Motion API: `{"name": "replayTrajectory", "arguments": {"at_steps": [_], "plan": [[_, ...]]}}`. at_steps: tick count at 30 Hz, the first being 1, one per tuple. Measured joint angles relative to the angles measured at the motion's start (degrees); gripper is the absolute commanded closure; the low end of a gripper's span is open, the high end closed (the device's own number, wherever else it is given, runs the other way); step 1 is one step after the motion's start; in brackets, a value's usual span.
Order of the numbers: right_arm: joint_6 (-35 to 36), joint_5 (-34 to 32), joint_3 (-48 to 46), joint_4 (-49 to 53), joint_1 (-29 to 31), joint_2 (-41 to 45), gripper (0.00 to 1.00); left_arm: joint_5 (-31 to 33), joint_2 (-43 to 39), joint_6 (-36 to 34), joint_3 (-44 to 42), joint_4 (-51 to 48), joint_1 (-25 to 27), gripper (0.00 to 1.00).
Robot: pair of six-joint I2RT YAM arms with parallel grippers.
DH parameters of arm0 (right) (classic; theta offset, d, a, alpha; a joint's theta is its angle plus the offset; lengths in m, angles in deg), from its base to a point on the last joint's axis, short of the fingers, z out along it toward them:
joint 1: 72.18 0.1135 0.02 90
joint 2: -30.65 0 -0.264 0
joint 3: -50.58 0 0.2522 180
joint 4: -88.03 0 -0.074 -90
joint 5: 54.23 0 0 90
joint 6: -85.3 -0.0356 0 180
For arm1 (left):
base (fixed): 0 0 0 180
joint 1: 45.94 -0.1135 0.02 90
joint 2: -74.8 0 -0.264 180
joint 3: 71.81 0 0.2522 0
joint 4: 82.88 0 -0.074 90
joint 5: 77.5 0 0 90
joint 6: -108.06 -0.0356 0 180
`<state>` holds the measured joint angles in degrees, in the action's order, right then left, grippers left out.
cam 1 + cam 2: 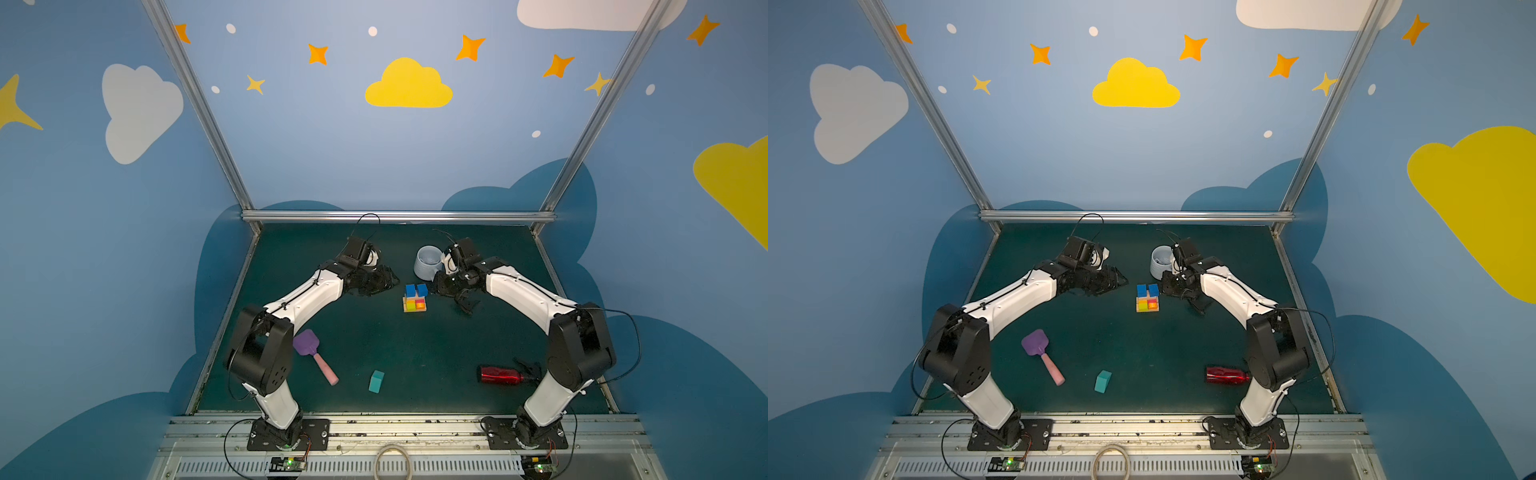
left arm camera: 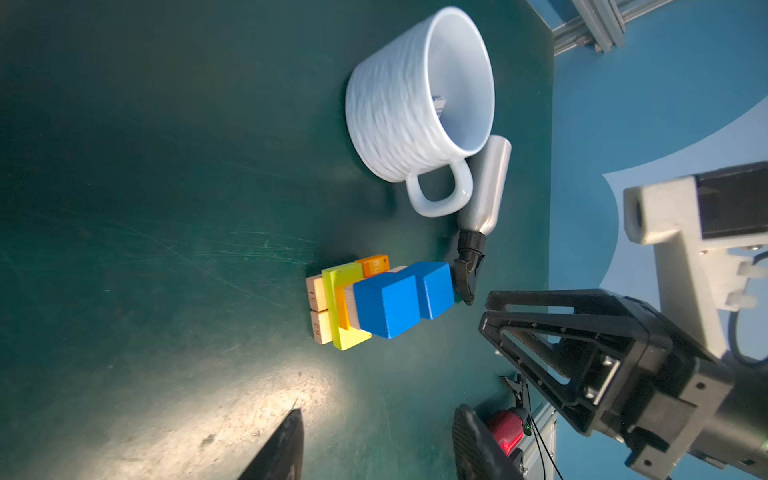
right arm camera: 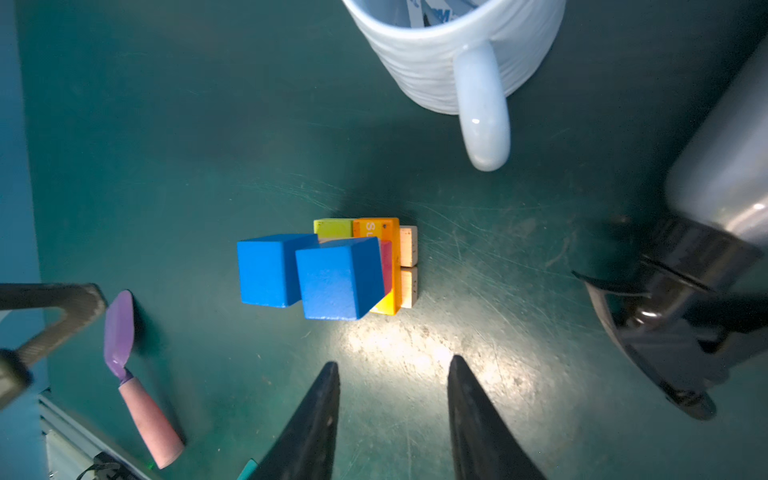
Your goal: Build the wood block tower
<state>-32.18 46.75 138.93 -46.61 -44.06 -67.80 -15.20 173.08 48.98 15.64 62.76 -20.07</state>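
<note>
- Right wrist view showed the right gripper with fingers apart and empty, close to the tower; the left gripper was also apart, holding nothing.
- Either gripper could likely clip the blue cubes on top, which sat staggered, and tip them.
- That tower stood on the table between the grippers, just near of the mug; the teal block lay well apart, nearer.
- Tan bars lay lowest, a yellow-green bar and an orange bar above.

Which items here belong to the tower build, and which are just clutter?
Job: stacked wood block tower topped by blue cubes; loose teal wooden block.
Lying about: white ribbed mug; purple spatula with pink handle; red metal bottle; silver bottle.
</note>
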Motion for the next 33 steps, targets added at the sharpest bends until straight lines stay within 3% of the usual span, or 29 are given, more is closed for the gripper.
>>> {"name": "replayTrajectory", "arguments": {"at_steps": [33], "plan": [[-2.2,1.8,-1.1,-3.3,0.4,1.3,0.56,5.1,1.4,-0.7,3.5,-5.1,0.9,0.44]]}}
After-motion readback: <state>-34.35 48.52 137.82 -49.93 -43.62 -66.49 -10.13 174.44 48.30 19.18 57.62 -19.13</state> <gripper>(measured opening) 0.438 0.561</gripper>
